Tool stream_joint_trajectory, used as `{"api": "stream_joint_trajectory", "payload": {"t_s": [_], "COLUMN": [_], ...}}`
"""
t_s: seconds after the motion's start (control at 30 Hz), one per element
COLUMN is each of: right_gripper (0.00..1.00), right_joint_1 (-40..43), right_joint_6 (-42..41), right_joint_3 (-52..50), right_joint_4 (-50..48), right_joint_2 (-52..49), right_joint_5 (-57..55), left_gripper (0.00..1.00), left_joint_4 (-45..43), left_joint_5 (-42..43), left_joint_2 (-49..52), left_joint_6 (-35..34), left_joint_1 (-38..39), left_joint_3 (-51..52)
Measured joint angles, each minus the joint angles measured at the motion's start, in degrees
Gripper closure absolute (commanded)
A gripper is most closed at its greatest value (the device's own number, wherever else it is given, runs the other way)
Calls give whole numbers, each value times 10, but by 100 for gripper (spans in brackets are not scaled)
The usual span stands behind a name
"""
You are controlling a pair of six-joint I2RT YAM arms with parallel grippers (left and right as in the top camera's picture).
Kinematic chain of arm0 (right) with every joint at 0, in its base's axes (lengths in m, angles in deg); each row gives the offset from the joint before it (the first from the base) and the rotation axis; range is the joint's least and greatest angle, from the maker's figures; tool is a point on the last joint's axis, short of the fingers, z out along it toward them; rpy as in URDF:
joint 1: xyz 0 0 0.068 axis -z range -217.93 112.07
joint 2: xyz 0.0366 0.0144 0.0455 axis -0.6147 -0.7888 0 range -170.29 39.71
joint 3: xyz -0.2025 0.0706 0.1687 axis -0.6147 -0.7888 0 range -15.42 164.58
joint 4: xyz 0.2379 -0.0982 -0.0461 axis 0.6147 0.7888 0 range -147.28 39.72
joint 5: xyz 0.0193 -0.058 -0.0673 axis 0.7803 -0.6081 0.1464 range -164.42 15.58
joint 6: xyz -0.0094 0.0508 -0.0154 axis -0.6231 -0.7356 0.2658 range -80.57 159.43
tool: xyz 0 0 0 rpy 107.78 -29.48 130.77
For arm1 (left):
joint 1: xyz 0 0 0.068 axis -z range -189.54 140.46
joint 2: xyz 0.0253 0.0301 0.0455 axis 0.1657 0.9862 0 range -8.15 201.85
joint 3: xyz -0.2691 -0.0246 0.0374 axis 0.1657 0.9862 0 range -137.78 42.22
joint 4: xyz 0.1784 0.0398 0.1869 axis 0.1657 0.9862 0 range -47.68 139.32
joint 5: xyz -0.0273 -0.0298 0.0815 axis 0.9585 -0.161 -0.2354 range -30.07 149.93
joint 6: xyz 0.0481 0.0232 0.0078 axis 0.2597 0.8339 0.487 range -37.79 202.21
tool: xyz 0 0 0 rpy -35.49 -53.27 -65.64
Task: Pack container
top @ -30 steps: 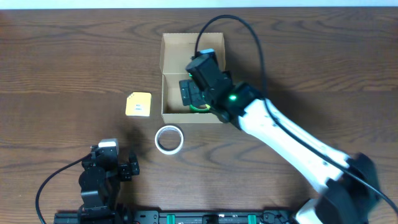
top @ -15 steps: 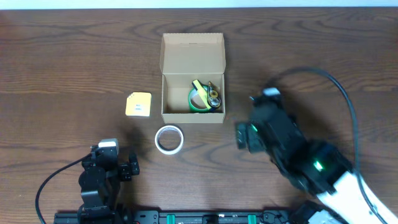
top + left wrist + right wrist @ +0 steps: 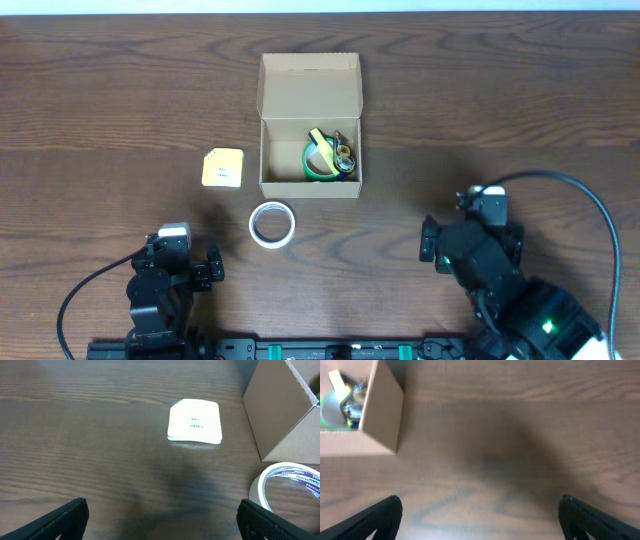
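Observation:
The tan cardboard container (image 3: pixel 310 125) stands open at the table's middle, lid flap laid back. Inside lie a green tape roll (image 3: pixel 318 160), a yellow piece and a small dark metal item (image 3: pixel 344 155). A white tape roll (image 3: pixel 271 223) lies just in front of it, and a yellow sticky-note pad (image 3: pixel 222 167) to its left. My left gripper (image 3: pixel 183 262) is open and empty at the front left; its wrist view shows the pad (image 3: pixel 195 420), the roll (image 3: pixel 287 487) and the container's wall (image 3: pixel 277 415). My right gripper (image 3: pixel 470 235) is open and empty at the front right, well away from the container (image 3: pixel 380 407).
The dark wooden table (image 3: pixel 500 100) has a white strip along its far edge. A black rail runs along the front edge. Cables loop from both arms near the front corners.
My right arm has pulled back from inside the container to the front right, leaving the green roll and the small items in it. The left arm has not moved.

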Motion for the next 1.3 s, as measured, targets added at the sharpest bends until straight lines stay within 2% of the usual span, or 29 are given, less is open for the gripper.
{"api": "stream_joint_trajectory", "payload": {"t_s": [0.07, 0.1, 0.17, 0.37, 0.5, 0.67, 0.87, 1.3], "right_gripper": [1, 1, 1, 1, 1, 1, 1, 1], "right_joint_1": [18, 42, 84, 258, 334, 345, 345, 345], "right_joint_6": [16, 44, 92, 205, 238, 278, 332, 341], "right_joint_3": [-64, -105, -146, -227, -266, -306, -306, -306], "right_joint_4": [-48, -96, -121, -129, -130, -125, -125, -125], "right_joint_2": [65, 109, 165, 270, 325, 353, 353, 353], "right_joint_5": [-3, 14, 42, 165, 217, 252, 267, 267], "left_gripper": [4, 4, 5, 5, 4, 4, 4, 4], "left_joint_4": [0, 0, 0, 0, 0, 0, 0, 2], "left_joint_5": [0, 0, 0, 0, 0, 0, 0, 0], "left_joint_2": [0, 0, 0, 0, 0, 0, 0, 0], "left_joint_6": [0, 0, 0, 0, 0, 0, 0, 0], "left_joint_1": [0, 0, 0, 0, 0, 0, 0, 0], "left_joint_3": [0, 0, 0, 0, 0, 0, 0, 0]}}
